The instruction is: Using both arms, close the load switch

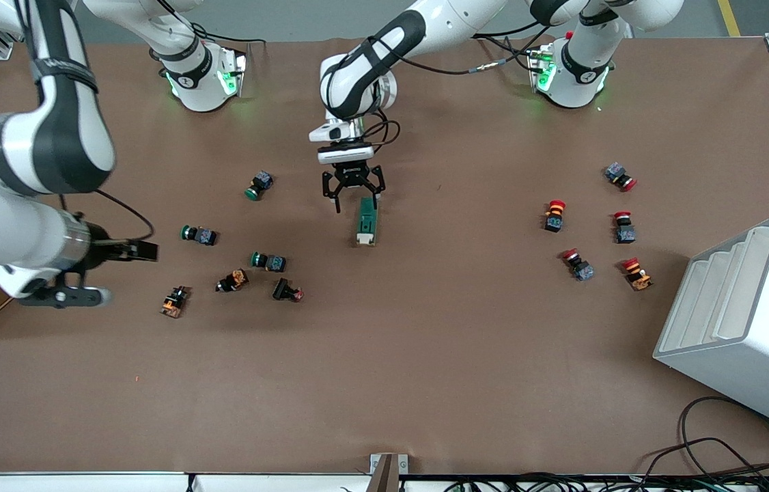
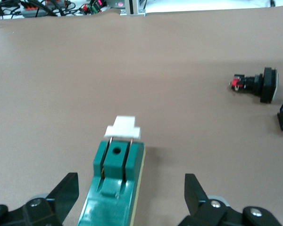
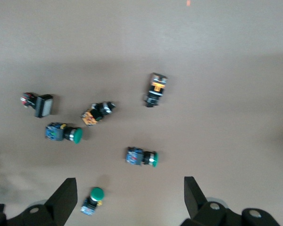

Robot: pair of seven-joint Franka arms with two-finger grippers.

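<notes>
The load switch (image 1: 366,222) is a dark green block lying at the table's middle, its white lever end nearer the front camera. My left gripper (image 1: 352,195) hangs open over the end farther from the camera. In the left wrist view the switch (image 2: 115,188) lies between the two open fingers of the left gripper (image 2: 131,195), touching neither, with the white lever (image 2: 123,128) at its tip. My right gripper (image 1: 123,272) is open and empty, held high over the push-buttons toward the right arm's end. It shows open in the right wrist view (image 3: 129,202).
Several green, orange and black push-buttons (image 1: 268,261) lie toward the right arm's end, and also show in the right wrist view (image 3: 141,157). Several red-capped buttons (image 1: 589,232) lie toward the left arm's end. A white stepped box (image 1: 746,321) stands there, nearer the camera.
</notes>
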